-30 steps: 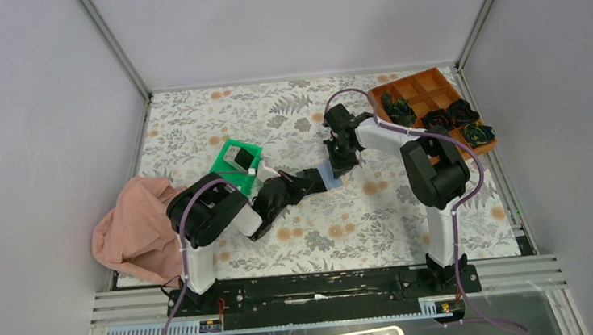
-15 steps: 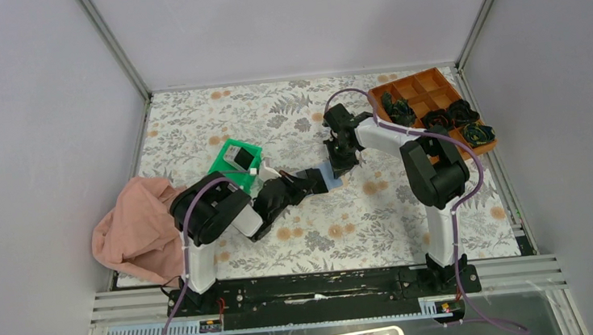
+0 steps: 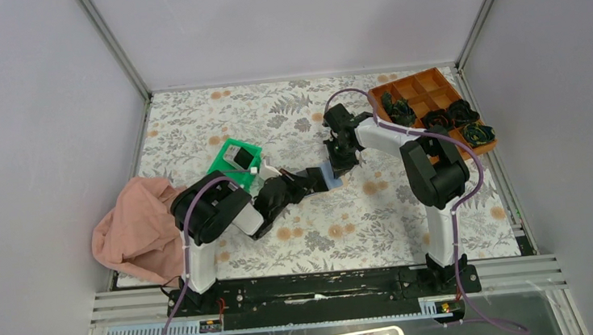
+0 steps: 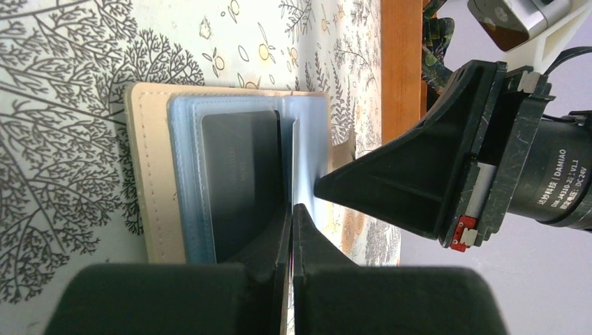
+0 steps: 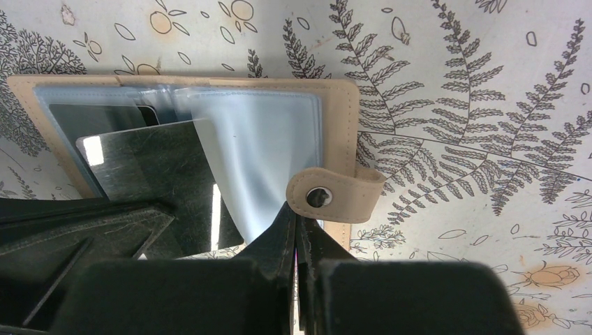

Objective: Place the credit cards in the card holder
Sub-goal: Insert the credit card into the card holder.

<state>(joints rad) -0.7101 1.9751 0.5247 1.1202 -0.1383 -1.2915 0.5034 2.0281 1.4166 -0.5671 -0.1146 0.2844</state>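
Barely nudged forward near mid-frame since a second ago. Grips card (image 5: pixel 157 174) in clenched left tool (image 4: pixel 292 209), pinches holder (image 5: pixel 338 105) sleeve up with clenched right tool (image 5: pixel 297 213); insertion underway, not seated.

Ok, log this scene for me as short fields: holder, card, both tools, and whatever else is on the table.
holder: open, flat on the table, centre
card: dark, tilted, over the open holder
left tool: shut on the card
right tool: shut on a clear sleeve of the holder
tray: green, left of the holder
box: brown, far right
cloth: pink, left edge
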